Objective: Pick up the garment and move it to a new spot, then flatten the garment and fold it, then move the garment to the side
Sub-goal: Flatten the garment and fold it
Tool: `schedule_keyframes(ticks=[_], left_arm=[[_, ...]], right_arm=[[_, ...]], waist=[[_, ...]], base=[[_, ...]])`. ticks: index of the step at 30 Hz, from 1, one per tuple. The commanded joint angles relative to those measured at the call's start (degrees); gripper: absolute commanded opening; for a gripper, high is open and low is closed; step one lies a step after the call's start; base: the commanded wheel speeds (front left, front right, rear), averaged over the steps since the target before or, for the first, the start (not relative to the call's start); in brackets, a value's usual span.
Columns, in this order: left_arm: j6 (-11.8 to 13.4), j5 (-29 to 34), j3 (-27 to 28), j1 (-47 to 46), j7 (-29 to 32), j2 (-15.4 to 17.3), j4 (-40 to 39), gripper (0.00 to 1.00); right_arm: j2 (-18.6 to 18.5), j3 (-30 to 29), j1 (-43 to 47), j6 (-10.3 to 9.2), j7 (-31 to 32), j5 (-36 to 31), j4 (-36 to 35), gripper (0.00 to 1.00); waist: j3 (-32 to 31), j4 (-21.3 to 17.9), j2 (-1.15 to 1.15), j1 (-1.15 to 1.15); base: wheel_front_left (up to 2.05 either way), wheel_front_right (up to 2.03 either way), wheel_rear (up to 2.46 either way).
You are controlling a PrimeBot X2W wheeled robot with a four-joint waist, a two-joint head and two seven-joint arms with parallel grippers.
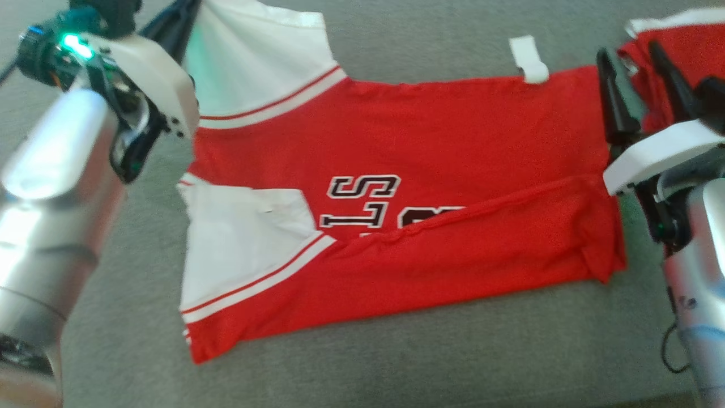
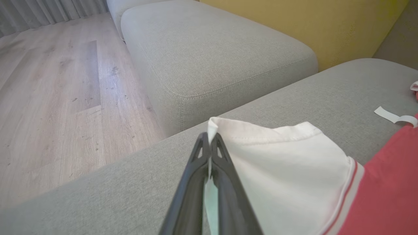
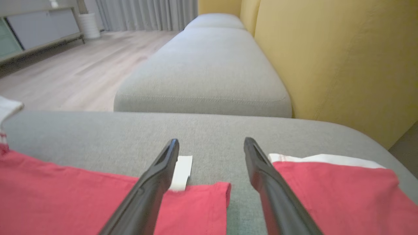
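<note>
Your left hand (image 2: 209, 140) is clamped on the outer edge of the jersey's white upper sleeve (image 2: 277, 163). In the left wrist view the two dark fingers press together at centre frame, with a thin strip of white cloth squeezed between them and a small peak of fabric standing above the tips. In the head view this hand sits at the upper left.

Your right hand (image 3: 211, 141) has its fingers well apart and grips nothing. In the head view it sits at the right edge, beside the jersey's hem. In the right wrist view its left finger lies across the hem corner and a white tag (image 3: 181, 171), and its right finger runs along the edge of a second red garment (image 3: 343, 195). You cannot tell from these views whether either finger touches cloth.

You find the red jersey (image 1: 425, 141) spread across the grey sofa cushion (image 1: 396, 362), filling the centre of the head view, with sleeves to the left and hem to the right. Its lower edge is folded up over the body and covers part of the black-and-white lettering (image 1: 362, 201). The lower white sleeve (image 1: 238, 249) lies flat at left centre.

Behind the cushion you see a yellow backrest (image 3: 343, 65). A second grey cushion (image 2: 212, 49) and a wooden floor (image 2: 49, 98) fill the upper part of the left wrist view.
</note>
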Motion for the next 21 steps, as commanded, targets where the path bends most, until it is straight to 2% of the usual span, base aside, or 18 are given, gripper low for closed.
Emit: schedule_keyframes(ticks=[1,11,20,21], left_arm=[[0.14,0.38,1.38,-0.95,-0.76,2.29,-2.1,0.0],[1.33,1.11,-0.82,2.4,-0.04,2.37,-11.64,0.0],[2.33,1.16,-1.72,2.97,1.86,2.92,-15.6,0.0],[2.54,1.15,-1.72,2.91,1.97,3.08,-15.83,0.0]], right_arm=[[-1.52,1.11,-1.79,-0.05,1.0,0.19,-0.63,1.0],[-7.61,3.83,-7.83,-0.05,11.46,1.68,14.73,1.0],[-9.17,9.13,-12.54,-0.05,15.08,2.99,24.11,1.0],[-9.17,10.2,-13.31,-0.05,15.37,3.57,25.38,0.74]], waist=[[-1.56,2.29,0.0,0.0],[-0.91,7.15,0.0,0.0],[0.49,8.42,0.0,0.0],[0.63,8.39,0.0,0.0]], base=[[0.0,0.0,0.0],[0.0,0.0,0.0],[0.0,0.0,0.0],[0.0,0.0,0.0]])
